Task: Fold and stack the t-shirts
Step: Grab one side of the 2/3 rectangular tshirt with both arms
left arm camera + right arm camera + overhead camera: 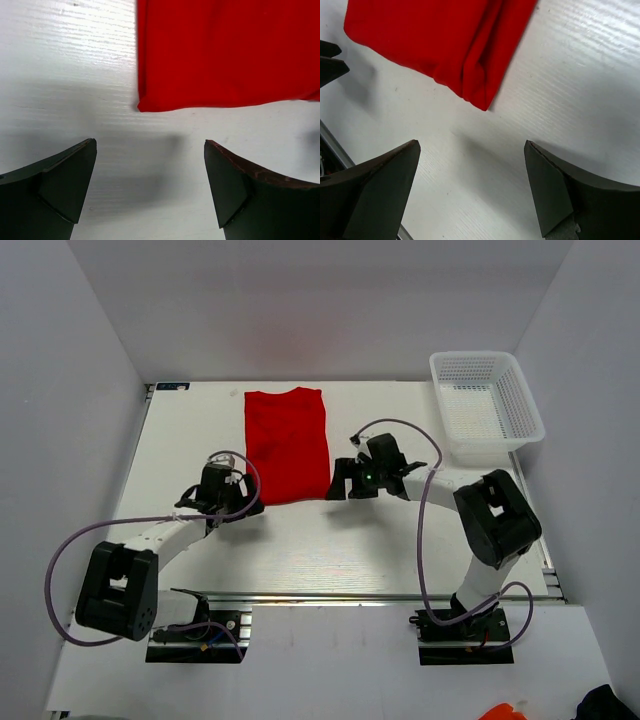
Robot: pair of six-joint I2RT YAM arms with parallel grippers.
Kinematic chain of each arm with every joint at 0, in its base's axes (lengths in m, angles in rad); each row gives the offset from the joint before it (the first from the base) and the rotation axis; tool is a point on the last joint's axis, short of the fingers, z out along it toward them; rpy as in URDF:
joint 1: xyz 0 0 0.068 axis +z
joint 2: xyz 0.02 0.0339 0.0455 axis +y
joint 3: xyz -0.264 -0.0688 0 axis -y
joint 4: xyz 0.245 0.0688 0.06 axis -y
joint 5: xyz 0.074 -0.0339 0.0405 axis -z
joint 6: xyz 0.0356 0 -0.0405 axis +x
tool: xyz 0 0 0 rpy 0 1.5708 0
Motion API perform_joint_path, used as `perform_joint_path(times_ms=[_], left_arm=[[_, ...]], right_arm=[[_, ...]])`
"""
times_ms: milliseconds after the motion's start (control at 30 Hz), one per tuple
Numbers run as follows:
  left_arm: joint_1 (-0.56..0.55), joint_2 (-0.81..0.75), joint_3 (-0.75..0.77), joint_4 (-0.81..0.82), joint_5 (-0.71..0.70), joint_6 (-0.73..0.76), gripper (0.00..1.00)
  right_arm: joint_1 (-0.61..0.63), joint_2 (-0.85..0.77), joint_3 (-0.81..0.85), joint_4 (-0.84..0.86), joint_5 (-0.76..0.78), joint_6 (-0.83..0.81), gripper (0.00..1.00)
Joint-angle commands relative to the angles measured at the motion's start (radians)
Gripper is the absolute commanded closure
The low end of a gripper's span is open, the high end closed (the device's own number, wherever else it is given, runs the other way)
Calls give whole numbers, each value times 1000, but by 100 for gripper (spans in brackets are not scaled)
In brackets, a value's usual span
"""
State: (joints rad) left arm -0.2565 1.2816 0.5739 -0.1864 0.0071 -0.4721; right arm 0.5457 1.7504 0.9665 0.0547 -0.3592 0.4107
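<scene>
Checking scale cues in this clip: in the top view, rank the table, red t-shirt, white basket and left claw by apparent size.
1. Table, largest.
2-3. Red t-shirt and white basket: similar spread, too close to rank.
4. Left claw, clearly smallest.

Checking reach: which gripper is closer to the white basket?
The right gripper; the basket sits on its side, the left gripper lies beyond the t-shirt.

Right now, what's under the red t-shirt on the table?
The red t-shirt lies flat on the white table, folded into a narrow strip. Bare table shows at its edges; what lies beneath the cloth is covered and cannot be seen.
</scene>
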Motion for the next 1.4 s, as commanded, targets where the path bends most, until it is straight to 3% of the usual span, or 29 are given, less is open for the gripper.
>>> perform_joint_path(times_ms=[0, 100, 333, 467, 633, 733, 767, 800, 833, 1100, 1367], left_arm=[[2, 11, -12, 68, 1, 13, 2], [2, 38, -12, 93, 13, 26, 9], [-10, 102, -22, 159, -21, 35, 24], [-10, 163, 0, 168, -21, 35, 34], [-10, 185, 0, 179, 2, 35, 44], [-10, 185, 9, 188, 11, 56, 60], [-10, 185, 9, 197, 25, 56, 78], [-10, 185, 9, 197, 25, 65, 90], [-10, 185, 9, 197, 25, 66, 100], [-10, 23, -20, 197, 112, 87, 100], [-29, -269, -146, 97, 361, -6, 100]], right_arm=[[3, 46, 21, 36, -70, -1, 10], [3, 110, 55, 37, -26, -7, 10], [10, 208, 110, 36, -18, 5, 22], [17, 199, 98, 54, -24, 10, 44], [26, 198, 101, 31, -17, -4, 63], [34, 204, 103, 31, -26, -6, 85], [34, 205, 110, 28, -32, -13, 89], [34, 204, 123, 25, -43, -13, 100], [36, 198, 129, 25, -44, -19, 100], [33, 68, 51, 57, -84, -29, 100], [39, -202, -152, 43, -126, -32, 100]])
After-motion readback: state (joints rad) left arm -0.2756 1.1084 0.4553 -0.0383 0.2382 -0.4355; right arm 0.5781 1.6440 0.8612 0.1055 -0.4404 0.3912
